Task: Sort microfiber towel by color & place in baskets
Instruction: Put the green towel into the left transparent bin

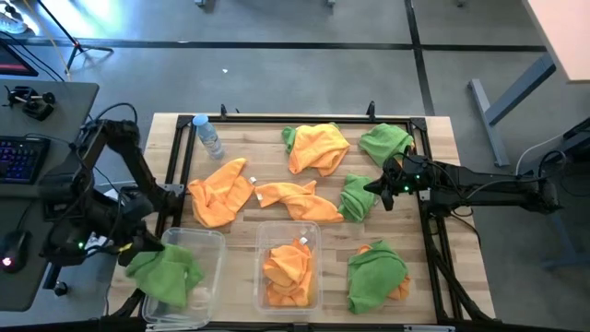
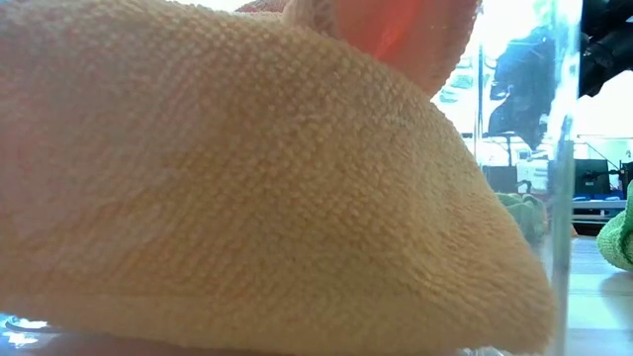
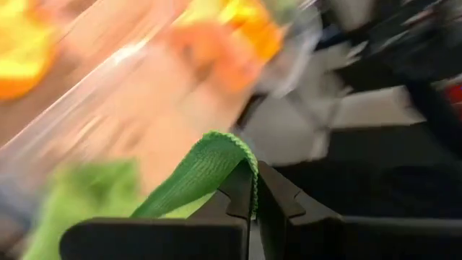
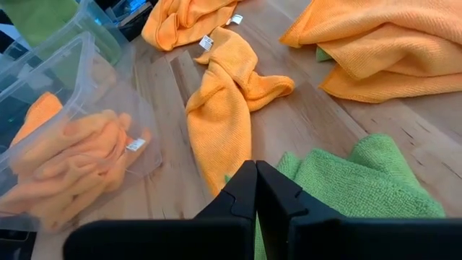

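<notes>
My left gripper (image 1: 147,251) hangs over the left clear tub (image 1: 210,242) at the table's near left corner, shut on a green towel (image 1: 171,274) that droops into that tub. The middle tub (image 1: 262,242) holds orange towels (image 1: 288,266), which fill the low view (image 2: 247,178). My right gripper (image 1: 382,190) is shut and hovers at the right side of a crumpled green towel (image 1: 354,199) lying on the table; the right wrist view shows that towel (image 4: 354,180) just beyond the fingertips (image 4: 254,173). My left gripper pinches a fold of the green towel (image 3: 234,153) between its two fingers, near their free ends. The cloth arches over the fingertips and trails below into the tub (image 3: 79,195). My right gripper's shut fingers stand at the green towel's edge (image 4: 289,167); I cannot tell whether they touch.
Loose on the table lie orange towels (image 1: 221,195) (image 1: 300,199) (image 1: 318,148), a green towel at the far right (image 1: 385,143), and a green one over an orange one near the front right (image 1: 378,277). A small water bottle (image 1: 207,136) stands at the far left.
</notes>
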Robot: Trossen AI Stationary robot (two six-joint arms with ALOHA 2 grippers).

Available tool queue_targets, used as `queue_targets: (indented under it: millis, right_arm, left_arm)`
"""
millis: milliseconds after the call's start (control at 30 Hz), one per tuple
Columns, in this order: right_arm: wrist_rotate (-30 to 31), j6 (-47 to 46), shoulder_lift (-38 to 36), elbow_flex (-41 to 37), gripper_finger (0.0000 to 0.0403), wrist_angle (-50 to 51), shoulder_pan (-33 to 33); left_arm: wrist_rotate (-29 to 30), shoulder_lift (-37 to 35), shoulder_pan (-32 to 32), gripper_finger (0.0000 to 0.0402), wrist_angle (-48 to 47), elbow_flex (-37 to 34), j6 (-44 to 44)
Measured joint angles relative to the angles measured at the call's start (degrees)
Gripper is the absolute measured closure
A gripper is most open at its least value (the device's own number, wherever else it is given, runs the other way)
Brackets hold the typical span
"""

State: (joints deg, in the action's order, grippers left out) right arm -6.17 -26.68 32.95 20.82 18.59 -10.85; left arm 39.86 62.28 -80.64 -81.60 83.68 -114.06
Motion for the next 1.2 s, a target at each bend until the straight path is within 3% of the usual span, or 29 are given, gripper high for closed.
queue_targets:
  millis: [133,233,367,600,700,833,1200]
  right_arm:
    - [0.0,1.6,0.0,0.0,0.0402,0.0,0.0]
    - [-0.1,3.0,0.0,0.0,0.0402,0.0,0.0]
    - [-0.5,4.7,0.0,0.0,0.0402,0.0,0.0]
    - [-0.8,4.7,0.0,0.0,0.0402,0.0,0.0]
    - [-0.8,4.7,0.0,0.0,0.0402,0.0,0.0]
    - [-0.7,3.7,0.0,0.0,0.0402,0.0,0.0]
    - [-0.7,1.0,0.0,0.0,0.0402,0.0,0.0]
  left_arm:
    - [9.9,-0.1,3.4,0.0401,10.3,2.0,13.6]
    - [12.6,-0.1,5.7,0.0401,16.3,2.9,23.0]
    - [5.2,0.9,8.8,0.0401,15.1,3.0,25.0]
    - [-17.5,9.0,13.0,0.0401,-4.6,2.9,16.9]
    - [-19.1,13.6,13.6,0.0401,-8.5,2.9,21.6]
    - [-19.2,18.7,13.7,0.0401,-7.1,2.9,37.4]
    - [-21.3,31.6,13.4,0.0401,-3.2,2.9,56.0]
